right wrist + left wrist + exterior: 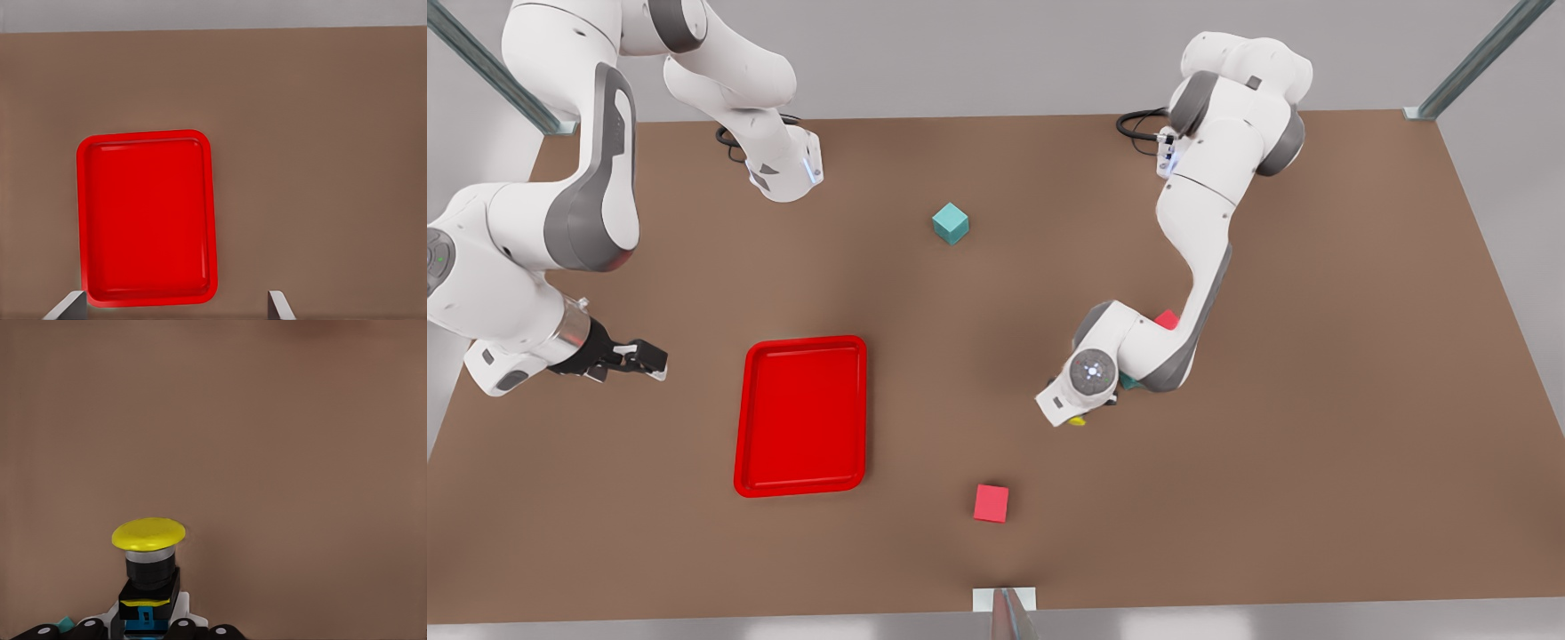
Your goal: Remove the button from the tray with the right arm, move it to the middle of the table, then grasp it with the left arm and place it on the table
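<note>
— Where's the small push-button with the black boxy body and round yellow cap point(149, 570)?

— There is one, and it sits in the left gripper point(151, 624), at the end of the white jointed left arm point(1193, 240) on the front view's right. In the left wrist view the pale fingers point(185, 605) press against both sides of its dark base, clamped on it, over the plain brown tabletop point(1316, 444). From the front, a sliver of yellow cap peeks out under that arm's wrist. I can't tell whether the base touches the table.

— And the flat bright red rectangular tray with the low rim point(801, 416)?

— One tray, well apart from the button, towards the front view's left, lying flat on the table.

— The other arm?

— The white right arm point(560, 222) waits on the front view's left. Its black right gripper point(640, 358) hangs just beside the tray, away from the button. In the right wrist view its two fingertips point(67, 308) stand wide apart, gripping nothing.

— Cubes?

— Two red: one red cube point(991, 502) lies in the open near the front edge, and a second red cube point(1167, 319) is half hidden behind the left arm. One teal cube point(951, 222) sits in the open between the arm bases. A scrap of teal point(1128, 383) shows under the left arm, too hidden to name.
</note>
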